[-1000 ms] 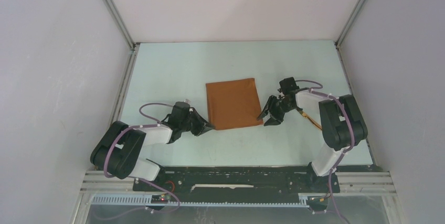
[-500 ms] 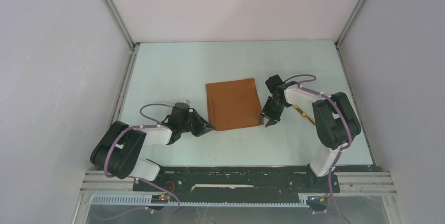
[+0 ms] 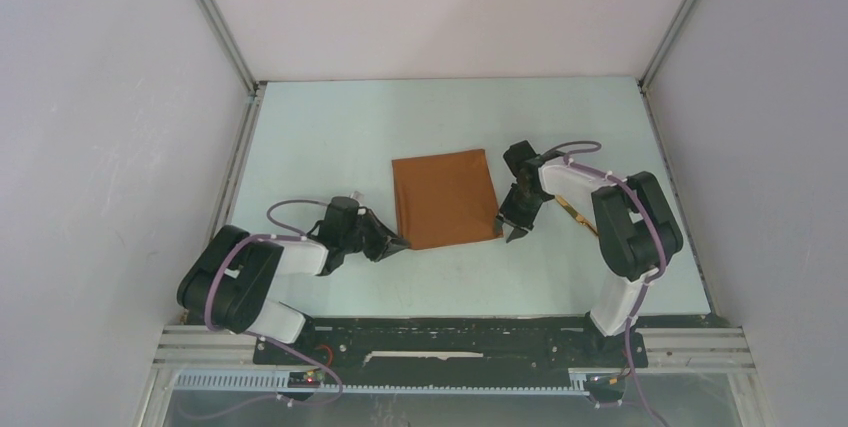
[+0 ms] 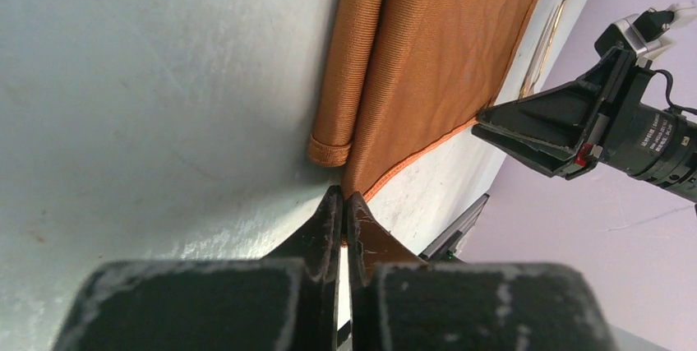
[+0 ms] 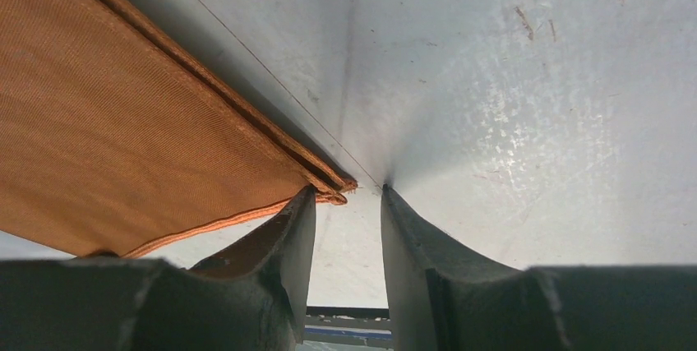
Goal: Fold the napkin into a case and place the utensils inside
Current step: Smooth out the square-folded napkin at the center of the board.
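The rust-orange napkin (image 3: 445,197) lies flat mid-table as a layered, near-square sheet; no narrow case shape shows. My left gripper (image 3: 400,244) is shut on its near left corner (image 4: 355,182), beside a rolled fold (image 4: 353,55). My right gripper (image 3: 511,229) points down at the near right corner, jaws open. In the right wrist view the layered corner (image 5: 333,189) touches the left fingertip (image 5: 304,203), with its tip between the fingers. One golden utensil (image 3: 575,212) lies to the right of the napkin, partly hidden under the right arm; it also shows as a thin gold piece (image 4: 546,47).
Grey enclosure walls with aluminium posts (image 3: 215,17) ring the pale table (image 3: 330,137). The rail holding both arm bases (image 3: 450,342) runs along the near edge.
The right gripper stayed at the napkin's near right corner, turned to point down, and its jaws narrowed. The left gripper kept its grip and barely moved.
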Robot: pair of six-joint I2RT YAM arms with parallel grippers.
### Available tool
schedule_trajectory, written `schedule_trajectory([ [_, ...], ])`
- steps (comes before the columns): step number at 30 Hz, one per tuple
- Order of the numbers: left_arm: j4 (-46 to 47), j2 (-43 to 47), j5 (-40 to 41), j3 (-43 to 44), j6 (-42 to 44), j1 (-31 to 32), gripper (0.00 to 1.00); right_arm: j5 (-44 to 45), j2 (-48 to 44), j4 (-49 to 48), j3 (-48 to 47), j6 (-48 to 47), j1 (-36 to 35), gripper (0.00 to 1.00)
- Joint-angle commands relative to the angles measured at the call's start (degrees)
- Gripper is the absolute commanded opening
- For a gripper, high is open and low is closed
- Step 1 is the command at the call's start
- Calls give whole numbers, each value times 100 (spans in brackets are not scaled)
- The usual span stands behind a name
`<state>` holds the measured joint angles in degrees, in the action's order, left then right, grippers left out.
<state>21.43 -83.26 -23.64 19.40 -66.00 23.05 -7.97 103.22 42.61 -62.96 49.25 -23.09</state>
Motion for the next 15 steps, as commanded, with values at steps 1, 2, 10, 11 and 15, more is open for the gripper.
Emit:
schedule_trajectory([
  [1,251,-56,-132,-55,-4,-46,2,360,203,-124,-166,65,-84,43],
  [2,260,-58,-140,-58,-6,-45,2,394,203,-123,-173,62,-76,44],
  [10,380,-111,-187,-123,-54,-39,2,487,445,-98,-336,55,-152,46],
  [11,384,-103,-185,-143,-46,-45,2,530,478,-77,-361,47,-152,46],
  [15,396,-85,-193,-171,-53,-44,2,677,579,94,-486,12,-154,45],
])
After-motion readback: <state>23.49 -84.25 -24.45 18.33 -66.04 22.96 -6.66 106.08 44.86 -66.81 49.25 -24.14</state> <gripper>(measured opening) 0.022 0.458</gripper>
